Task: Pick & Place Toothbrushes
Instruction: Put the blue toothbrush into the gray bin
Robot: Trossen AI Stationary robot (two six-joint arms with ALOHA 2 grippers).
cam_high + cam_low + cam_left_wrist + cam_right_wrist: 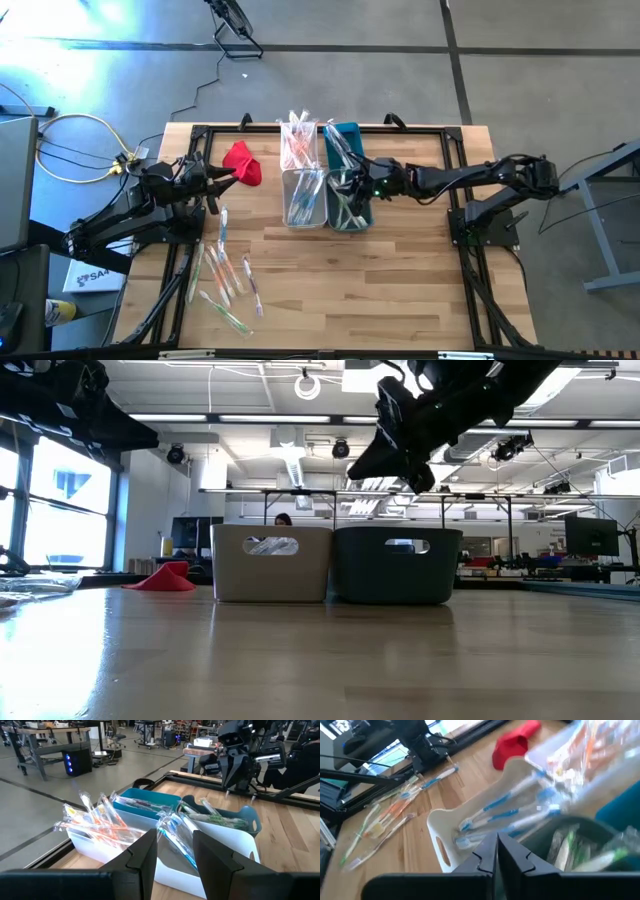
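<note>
Wrapped toothbrushes fill four bins at the table's middle. Orange ones stand in the far white bin point(299, 143), blue ones point(505, 815) lie in the near white bin point(303, 198), and green ones point(580, 852) lie in the near dark teal bin point(350, 208). Several more toothbrushes point(225, 275) lie loose on the table at the near left. My right gripper point(497, 851) hangs shut over the dark teal bin, nothing showing between its fingers. My left gripper point(175, 860) waits open and level at the table's left, beside the red cloth point(243, 163), pointing at the bins.
A fourth bin, teal point(345, 138), stands at the far right of the group. A black frame point(300, 128) runs along the table's edges. Bare wood lies on the near side of the bins and at the near right.
</note>
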